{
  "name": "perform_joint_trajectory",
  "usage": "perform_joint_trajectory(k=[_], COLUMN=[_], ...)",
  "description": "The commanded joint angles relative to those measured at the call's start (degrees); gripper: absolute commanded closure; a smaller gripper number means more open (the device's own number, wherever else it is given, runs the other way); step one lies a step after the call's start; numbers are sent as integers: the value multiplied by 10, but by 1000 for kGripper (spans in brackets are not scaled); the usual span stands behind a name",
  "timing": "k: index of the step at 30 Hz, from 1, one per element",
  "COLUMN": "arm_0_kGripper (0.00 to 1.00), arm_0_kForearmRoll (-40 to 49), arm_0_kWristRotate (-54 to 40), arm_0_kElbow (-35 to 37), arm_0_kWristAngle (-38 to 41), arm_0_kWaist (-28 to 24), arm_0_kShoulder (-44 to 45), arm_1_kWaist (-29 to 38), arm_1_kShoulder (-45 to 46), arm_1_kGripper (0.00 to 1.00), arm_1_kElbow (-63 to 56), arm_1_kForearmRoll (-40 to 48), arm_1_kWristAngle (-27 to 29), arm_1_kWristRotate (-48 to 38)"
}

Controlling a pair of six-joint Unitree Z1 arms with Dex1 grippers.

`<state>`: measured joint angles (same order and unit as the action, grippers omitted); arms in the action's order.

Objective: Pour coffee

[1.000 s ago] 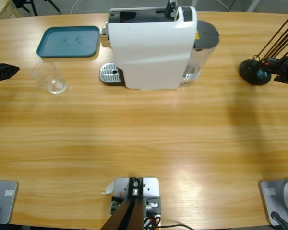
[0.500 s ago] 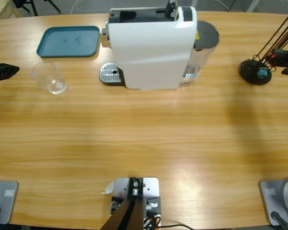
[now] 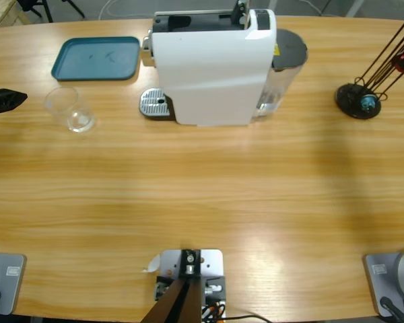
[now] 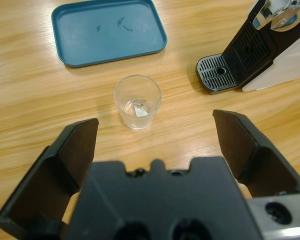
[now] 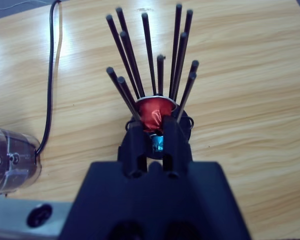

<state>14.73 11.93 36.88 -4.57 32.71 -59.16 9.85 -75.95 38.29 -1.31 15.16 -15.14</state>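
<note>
A small clear glass tumbler (image 3: 69, 109) stands upright on the table, left of the white coffee machine (image 3: 212, 67). In the left wrist view the tumbler (image 4: 137, 102) sits a little ahead of my left gripper (image 4: 155, 120), whose jaws stand wide open and apart from it. Only that gripper's black tip (image 3: 5, 100) shows at the high view's left edge. My right gripper (image 5: 152, 127) is shut on a red capsule (image 5: 151, 111), held among the rods of the black capsule holder (image 5: 160, 65). Coffee is out of view.
A teal tray (image 3: 96, 58) lies behind the tumbler. The machine's metal drip grate (image 3: 155, 103) juts out at its left side, and its water tank (image 3: 283, 67) is at its right. The capsule holder (image 3: 358, 101) stands near the table's right edge, with a blue capsule (image 5: 157, 144) inside.
My right gripper has risen straight up over the capsule holder and nearly out of the high view. The left gripper and tumbler have not moved.
</note>
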Motion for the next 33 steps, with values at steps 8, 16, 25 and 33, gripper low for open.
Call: perform_joint_trajectory(k=[8,16,25,33], arm_0_kGripper=[18,18,18,1], arm_0_kForearmRoll=[-7,-7,-7,-11], arm_0_kWristRotate=[-7,-7,-7,-7], arm_0_kElbow=[-20,-21,-20,-20], arm_0_kWristAngle=[11,11,11,15], arm_0_kWaist=[-1,-1,-1,-1], arm_0_kShoulder=[-4,-5,-7,-11], arm_1_kWaist=[-6,-6,1,240], arm_1_kShoulder=[66,84,83,51], arm_1_kGripper=[1000,1000,1000,1000], arm_1_kElbow=[49,83,138,269], arm_1_kForearmRoll=[-101,-143,-182,-275], arm_1_kWristAngle=[14,14,9,7], arm_1_kWristRotate=[8,14,23,363])
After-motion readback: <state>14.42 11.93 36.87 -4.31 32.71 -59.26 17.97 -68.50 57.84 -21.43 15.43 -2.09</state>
